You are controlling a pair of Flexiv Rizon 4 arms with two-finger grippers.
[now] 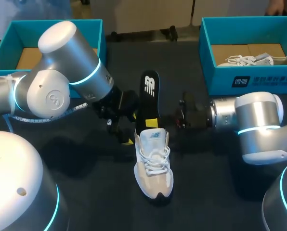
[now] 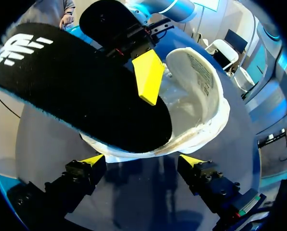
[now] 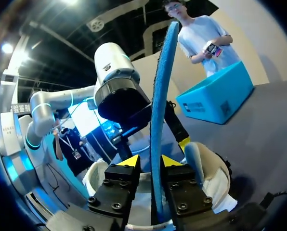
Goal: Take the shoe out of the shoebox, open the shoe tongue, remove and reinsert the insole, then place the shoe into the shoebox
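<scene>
The right gripper (image 3: 150,161) is part open around the black insole (image 3: 159,96), one yellow finger on each side. The insole stands half out of the heel opening of the white shoe (image 1: 154,166), probably so it can be drawn free or fed back in.

The left gripper (image 2: 142,161) hangs released, its fingers spread just beside the shoe's heel and not touching it. It looks placed to steady the shoe.

The shoe lies on the middle of the dark table (image 1: 95,185), toe toward the near edge.

A teal shoebox (image 1: 93,29) sits at the far left corner. A second teal box (image 1: 240,79) at the far right corner holds another pale shoe (image 1: 259,60).

Both arms crowd the heel, so there is little room there.
</scene>
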